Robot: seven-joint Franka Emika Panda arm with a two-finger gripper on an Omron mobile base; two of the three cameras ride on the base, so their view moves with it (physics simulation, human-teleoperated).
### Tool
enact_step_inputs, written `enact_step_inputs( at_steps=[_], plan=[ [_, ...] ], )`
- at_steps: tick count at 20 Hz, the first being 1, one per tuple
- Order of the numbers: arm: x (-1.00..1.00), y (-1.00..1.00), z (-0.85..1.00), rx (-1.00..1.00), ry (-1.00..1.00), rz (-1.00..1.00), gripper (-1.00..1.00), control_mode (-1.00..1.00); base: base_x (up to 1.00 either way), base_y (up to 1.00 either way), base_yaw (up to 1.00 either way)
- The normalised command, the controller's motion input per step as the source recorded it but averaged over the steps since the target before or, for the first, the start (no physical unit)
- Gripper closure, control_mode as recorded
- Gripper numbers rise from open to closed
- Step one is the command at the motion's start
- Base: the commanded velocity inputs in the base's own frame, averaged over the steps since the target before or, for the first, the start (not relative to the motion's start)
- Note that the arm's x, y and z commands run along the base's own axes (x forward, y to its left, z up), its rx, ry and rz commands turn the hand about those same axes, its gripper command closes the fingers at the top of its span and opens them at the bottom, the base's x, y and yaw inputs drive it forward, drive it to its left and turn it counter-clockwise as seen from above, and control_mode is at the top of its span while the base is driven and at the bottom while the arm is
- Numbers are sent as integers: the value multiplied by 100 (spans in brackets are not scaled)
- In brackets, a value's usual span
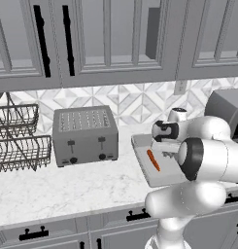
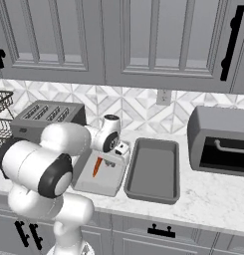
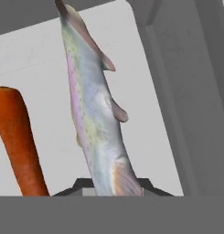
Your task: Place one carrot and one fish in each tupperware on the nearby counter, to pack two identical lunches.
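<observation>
A: Counter point(image 1: 67, 189) first. White marble, toaster point(image 1: 85, 135) to the left, a wire rack point(image 1: 16, 138) beyond it, a dark boxy appliance point(image 2: 220, 142) at the far right. Two tupperware trays sit side by side between toaster and appliance.

B: Which tray is the arm over?

A: The tray nearer the toaster point(image 2: 106, 187). The gripper point(image 2: 118, 152) hangs low over it, at the side next to the other tray. That other tray point(image 2: 152, 172) looks bare inside.

B: Contents of the near one?

A: One carrot point(image 2: 97, 167) lies on its floor, long axis running roughly from front rim to back. In the hand view the carrot point(image 3: 19, 146) is at the left, and a fish point(image 3: 97, 123) runs almost parallel just beside it, apart, not touching.

B: Fingers?

A: The fish's lower end drops straight down between the dark finger tips at the bottom of the hand view, so its long axis points away from the gripper point(image 3: 111, 189). Whether the pads clamp it or have let go, I cannot tell; the tips are mostly hidden.

B: Room to move?

A: The tray wall point(image 3: 177, 100) rises close on the fish's right in the hand view, with the carrot on its other side. My judgement: straight up is the clean way out; sideways risks the rim or nudging the carrot.
</observation>
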Motion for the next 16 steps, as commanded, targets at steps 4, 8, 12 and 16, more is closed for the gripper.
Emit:
enact_step_inputs(
  at_steps=[4,8,12,16],
  plan=[
    [-3,11,-24,0,2,0,-100,-100,0,0,0],
    [-18,12,-5,0,0,0,-100,-100,0,0,0],
    [-23,23,2,0,0,0,-100,-100,0,0,0],
    [-40,16,37,0,0,0,-100,-100,0,0,0]
  ],
)
